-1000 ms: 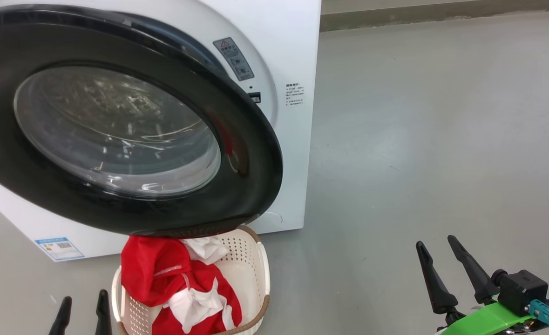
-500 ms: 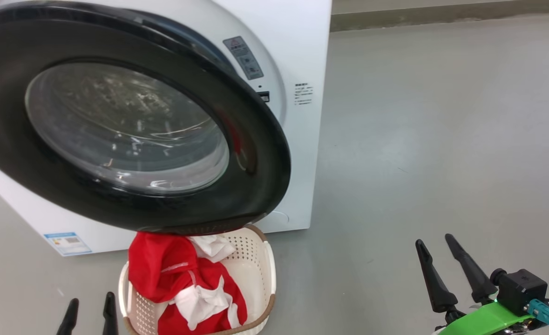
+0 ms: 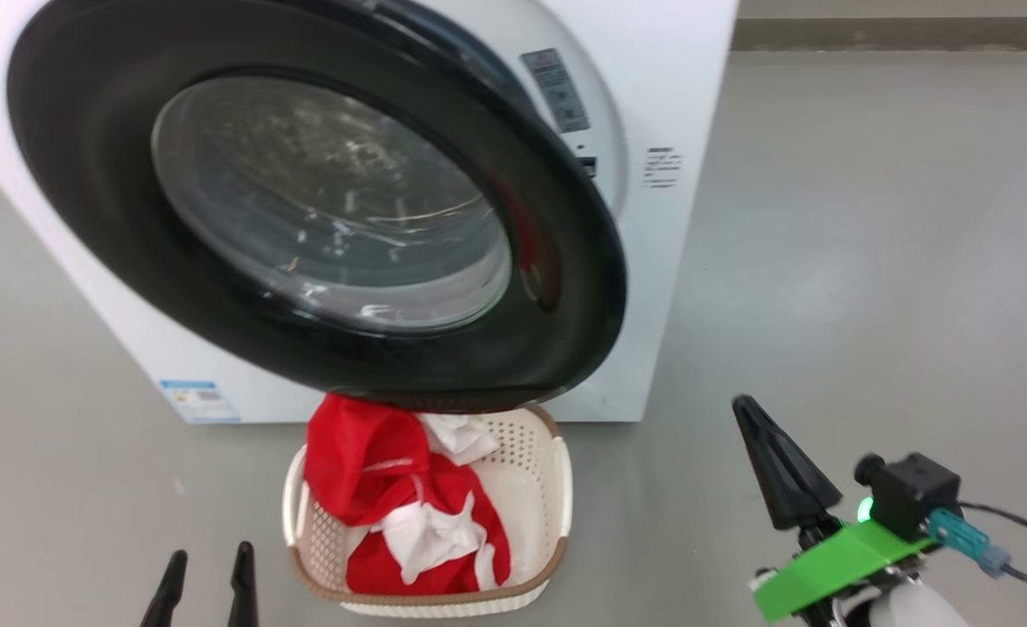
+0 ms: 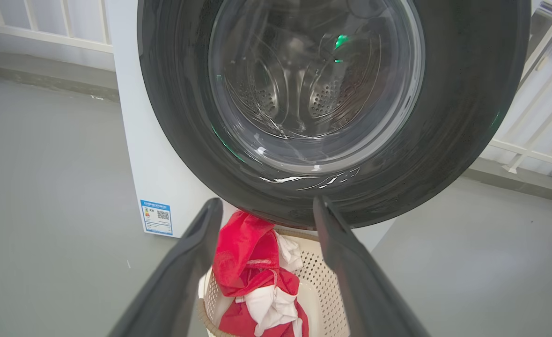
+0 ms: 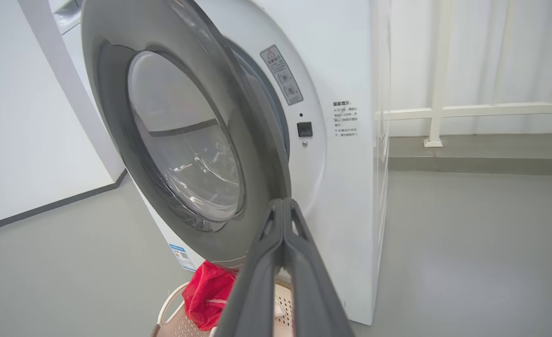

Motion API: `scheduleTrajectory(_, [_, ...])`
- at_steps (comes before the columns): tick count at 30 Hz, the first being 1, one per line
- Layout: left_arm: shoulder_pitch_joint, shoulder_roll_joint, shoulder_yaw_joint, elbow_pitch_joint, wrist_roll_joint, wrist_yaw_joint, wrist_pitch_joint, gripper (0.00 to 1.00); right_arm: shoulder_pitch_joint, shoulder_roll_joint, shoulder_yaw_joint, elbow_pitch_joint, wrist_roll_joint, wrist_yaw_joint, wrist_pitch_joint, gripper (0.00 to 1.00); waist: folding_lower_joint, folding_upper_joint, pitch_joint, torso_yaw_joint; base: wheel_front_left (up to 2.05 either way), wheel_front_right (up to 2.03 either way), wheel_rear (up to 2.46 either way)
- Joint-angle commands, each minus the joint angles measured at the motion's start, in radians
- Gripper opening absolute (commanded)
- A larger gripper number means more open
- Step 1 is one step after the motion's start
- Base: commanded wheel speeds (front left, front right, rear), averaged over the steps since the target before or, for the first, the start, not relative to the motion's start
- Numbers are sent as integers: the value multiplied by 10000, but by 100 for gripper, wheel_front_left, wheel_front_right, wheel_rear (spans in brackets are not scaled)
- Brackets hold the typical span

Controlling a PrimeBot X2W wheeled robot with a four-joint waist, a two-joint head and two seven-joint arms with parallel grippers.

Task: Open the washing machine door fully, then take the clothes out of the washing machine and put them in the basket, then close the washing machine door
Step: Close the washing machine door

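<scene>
I have the washing machine door [image 3: 321, 218] swung out from the washing machine [image 3: 696, 87]: a wide, glossy black ring around a bulging bowl of clear glass that catches streaks of light. Through that glass, in my left wrist view, I can make out the perforated steel drum [image 4: 322, 93] with its raised ribs. The cabinet is smooth white sheet, with a small blue sticker [image 3: 198, 401] near its lower corner and a grey warning label [image 3: 557, 87] on the curved front beside the opening. The basket [image 3: 526, 453] sits on the matte grey floor [image 3: 870, 261] right in front of the machine, its far end tucked under the door's lower rim; it is a cream plastic rounded rectangle with rows of small holes in its walls and a brown woven-look band along the top. The clothes [image 3: 391, 488] lie heaped inside it, crumpled red fabric with soft white folds on top. My left gripper [image 3: 210, 550] is low at the near edge beside the basket, its two tapered dark fingers spread apart with nothing between them. My right gripper [image 3: 746, 407] stands over bare floor to the right, not far from the door, its fingers pressed together into one sharp black wedge, pinching nothing, above a bright green bracket [image 3: 827, 562].
</scene>
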State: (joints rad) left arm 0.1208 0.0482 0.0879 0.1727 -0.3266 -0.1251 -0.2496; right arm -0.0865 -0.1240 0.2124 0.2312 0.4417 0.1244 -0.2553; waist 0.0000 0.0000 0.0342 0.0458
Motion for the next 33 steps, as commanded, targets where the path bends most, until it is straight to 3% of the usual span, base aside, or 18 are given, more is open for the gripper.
scheduleTrajectory(1, [-470,30,205,-302,-41,-56,-122,100,-576,-48,369,-136,109,63,-65,0,0,0,345,462,0,0,0])
scheduleTrajectory(19, [-1657,21,-390,-440,-673,-56,-122,100,-3355,-312,1213,1102,219,63,-65,0,0,0,2034,1631,0,0,0])
scheduleTrajectory(33, [-2391,21,-775,-567,-957,-56,-122,100,-4549,-500,1020,1436,267,63,-65,0,0,0,3059,2062,0,0,0])
